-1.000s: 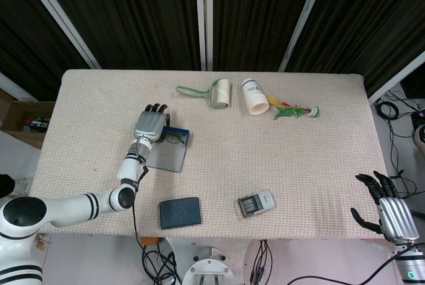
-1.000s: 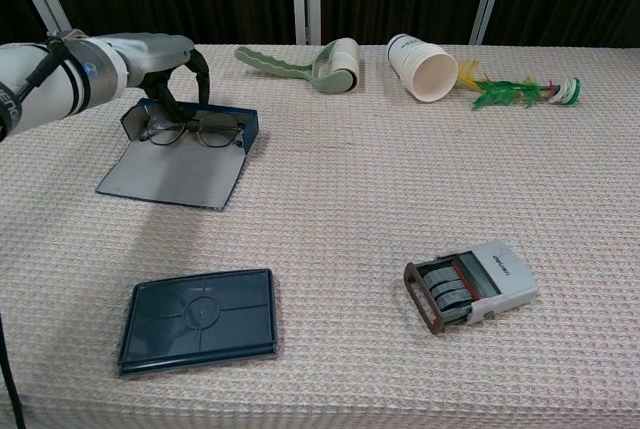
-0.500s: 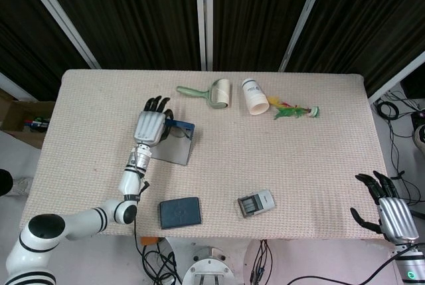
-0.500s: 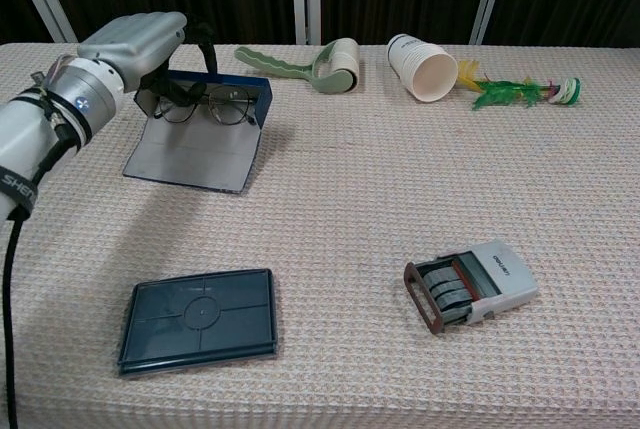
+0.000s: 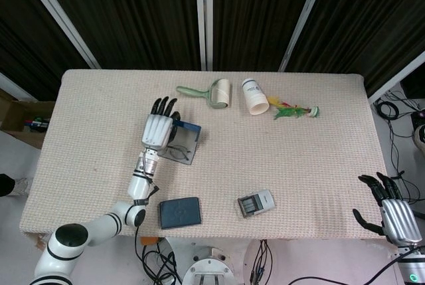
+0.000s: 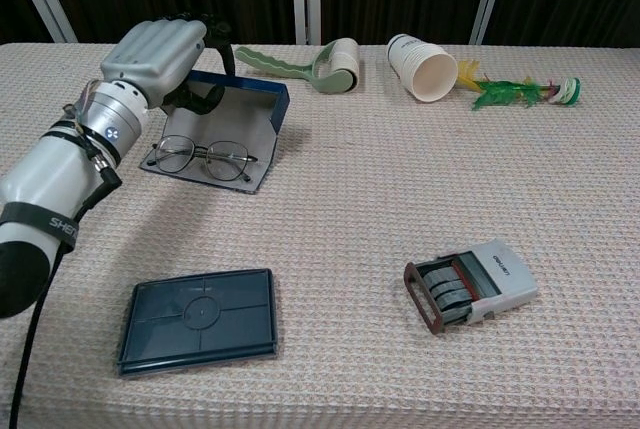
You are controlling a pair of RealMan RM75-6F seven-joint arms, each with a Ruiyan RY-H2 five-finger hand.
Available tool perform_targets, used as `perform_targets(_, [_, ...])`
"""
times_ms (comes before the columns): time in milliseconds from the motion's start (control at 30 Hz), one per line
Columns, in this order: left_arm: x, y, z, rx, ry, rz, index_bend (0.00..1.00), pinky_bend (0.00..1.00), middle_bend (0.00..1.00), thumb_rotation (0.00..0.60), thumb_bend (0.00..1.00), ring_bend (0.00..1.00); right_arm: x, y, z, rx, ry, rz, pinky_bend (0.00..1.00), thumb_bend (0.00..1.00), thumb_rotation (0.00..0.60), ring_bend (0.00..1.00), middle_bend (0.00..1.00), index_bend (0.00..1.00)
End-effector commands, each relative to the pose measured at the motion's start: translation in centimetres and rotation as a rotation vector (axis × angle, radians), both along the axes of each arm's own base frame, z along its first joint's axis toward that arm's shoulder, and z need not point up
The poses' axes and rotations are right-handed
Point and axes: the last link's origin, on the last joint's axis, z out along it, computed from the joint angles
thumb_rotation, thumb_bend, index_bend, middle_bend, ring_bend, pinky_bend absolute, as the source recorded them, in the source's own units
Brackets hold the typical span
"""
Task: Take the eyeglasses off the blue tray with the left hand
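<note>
The blue tray [image 6: 240, 127] sits left of centre, tilted, with its far wall lifted off the table. My left hand [image 6: 160, 54] grips that far wall, fingers curled over the rim and thumb inside. The eyeglasses [image 6: 200, 156] lie folded on the tray's low near part, apart from the hand. From the head view, the left hand [image 5: 158, 129] covers the tray's [image 5: 190, 140] left side and the eyeglasses [image 5: 174, 153] lie just below it. My right hand [image 5: 393, 213] hangs off the table's near right corner, fingers spread and holding nothing.
A green lint roller [image 6: 322, 64], a tipped paper cup [image 6: 422, 66] and a feathered shuttlecock [image 6: 520, 91] lie along the far edge. A dark flat case [image 6: 198, 320] sits near the front left, and a date stamp [image 6: 470, 284] front right.
The left hand has carried the tray to the right with its far wall raised. The eyeglasses have slid from under the fingers down to the tray's near edge. The right hand stays put.
</note>
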Motion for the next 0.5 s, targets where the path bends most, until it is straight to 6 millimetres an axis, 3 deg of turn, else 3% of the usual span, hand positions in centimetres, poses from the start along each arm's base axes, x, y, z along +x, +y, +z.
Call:
perform_targets(33, [0.4, 0.8, 0.0, -0.058, -0.007, 0.016, 0.43, 0.10, 0.12, 0.600, 0.48, 0.06, 0.0, 0.0, 0.0, 0.000, 0.000, -0.001, 0.10, 0.24, 0.600, 0.00, 0.18, 0.18])
perform_targets(100, [0.5, 1.2, 0.2, -0.106, -0.008, 0.051, 0.34, 0.10, 0.11, 0.600, 0.46, 0.06, 0.0, -0.1, 0.0, 0.000, -0.001, 0.000, 0.10, 0.25, 0.600, 0.00, 0.18, 0.18])
perform_targets(167, [0.6, 1.3, 0.7, -0.129, -0.015, 0.071, 0.19, 0.10, 0.09, 0.600, 0.42, 0.06, 0.0, -0.1, 0.0, 0.000, -0.001, 0.002, 0.10, 0.24, 0.600, 0.00, 0.18, 0.18])
perform_targets(233, [0.6, 1.2, 1.6, -0.136, -0.030, 0.086, 0.13, 0.11, 0.09, 0.600, 0.38, 0.06, 0.0, -0.1, 0.0, 0.000, -0.002, 0.003, 0.10, 0.24, 0.600, 0.00, 0.18, 0.18])
perform_targets(400, [0.0, 0.1, 3.5, -0.155, -0.041, 0.099, 0.13, 0.11, 0.09, 0.600, 0.36, 0.06, 0.1, -0.3, -0.1, 0.005, -0.002, 0.009, 0.10, 0.24, 0.600, 0.00, 0.18, 0.18])
perform_targets(500, [-0.6, -1.6, 4.4, -0.188, -0.008, 0.085, 0.23, 0.11, 0.09, 0.600, 0.36, 0.06, 0.2, -0.5, -0.2, 0.010, -0.004, 0.019, 0.10, 0.24, 0.600, 0.00, 0.18, 0.18])
